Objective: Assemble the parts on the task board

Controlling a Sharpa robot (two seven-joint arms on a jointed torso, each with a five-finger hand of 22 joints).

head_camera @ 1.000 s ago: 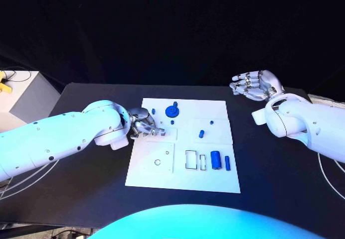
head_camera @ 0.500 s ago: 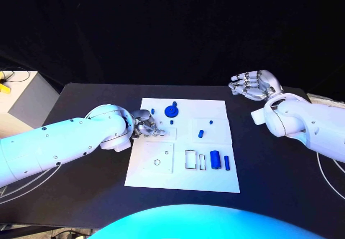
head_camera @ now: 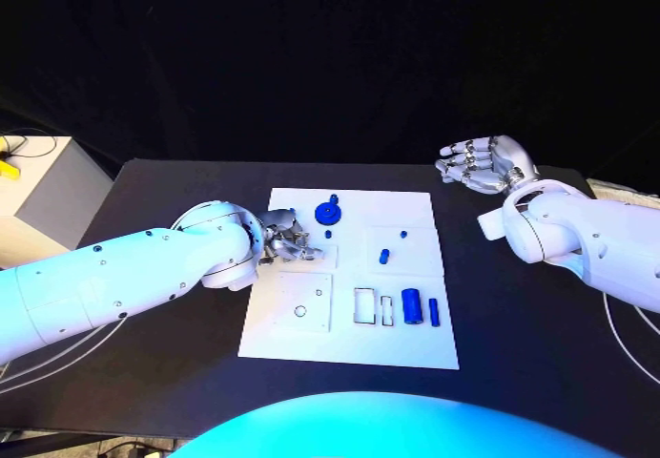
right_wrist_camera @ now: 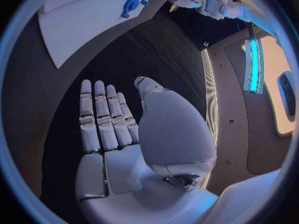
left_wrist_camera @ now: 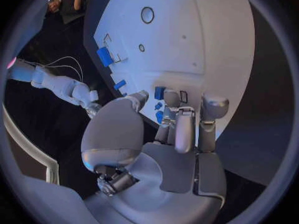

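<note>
White board: task board flat mid-table on the black table, long side running away from the robot.
Far end of board: blue round part with a knob standing near the far edge, just beside the left hand.
Middle of board: small blue peg lying right of centre; tiny blue stud a little beyond it.
Near right of board: blue cylinder lying beside a thinner blue bar, close but apart; two outlined rectangular slots to their left.
Near left of board: small ring mark in a square panel.
Left hand: left hand low over the board's left edge, fingers curled down toward the surface; in the left wrist view, fingertips beside small blue pieces; cannot tell whether anything is pinched.
Right hand: right hand raised over the table's far right part, well apart from the board, fingers straight and close together, holding nothing.
</note>
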